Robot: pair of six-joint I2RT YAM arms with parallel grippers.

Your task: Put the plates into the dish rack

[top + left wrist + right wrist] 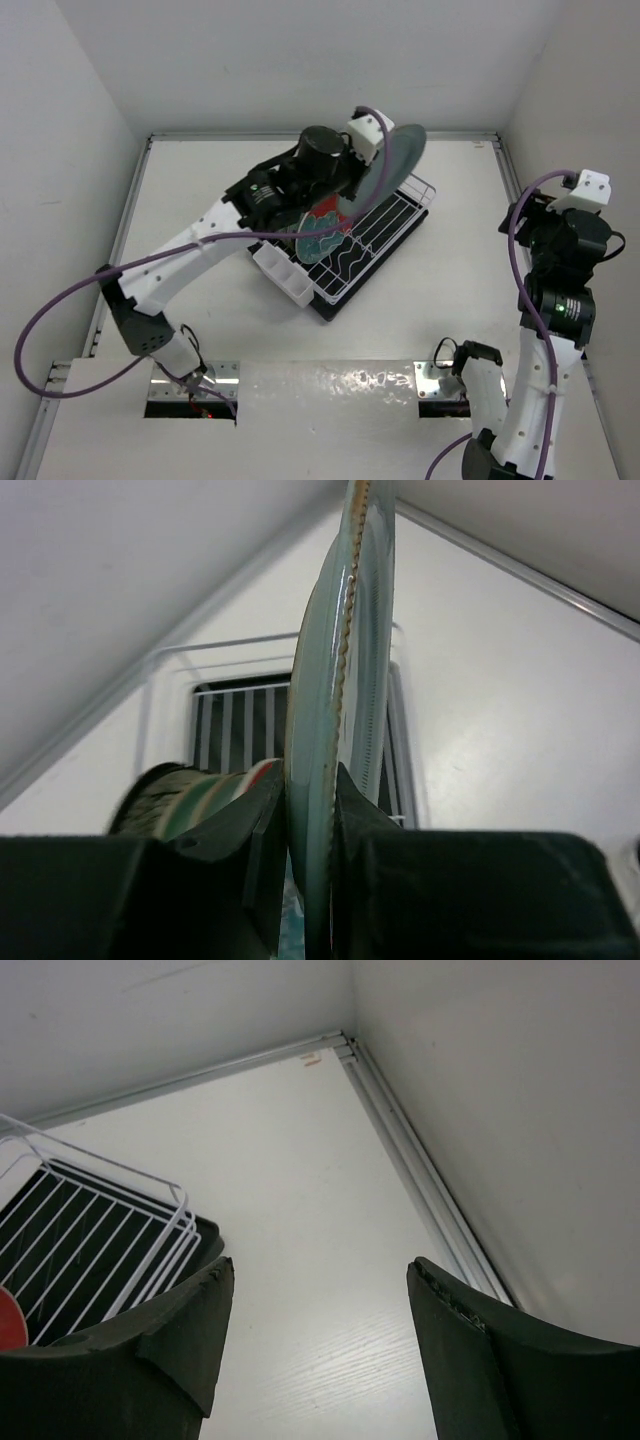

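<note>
Grey-teal round plate (398, 158) sits pinched in the left gripper (308, 777), over the white wire dish rack (415, 192). The right gripper (320, 1268) stands wide apart.

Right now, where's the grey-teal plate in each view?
Top external: grey-teal plate upper centre, on edge over the dish rack.
Left wrist: centre, edge-on, pinched in the left claw.
Right wrist: not in it.
Shared landmark: dish rack's white wires, seen in all three views.
</note>
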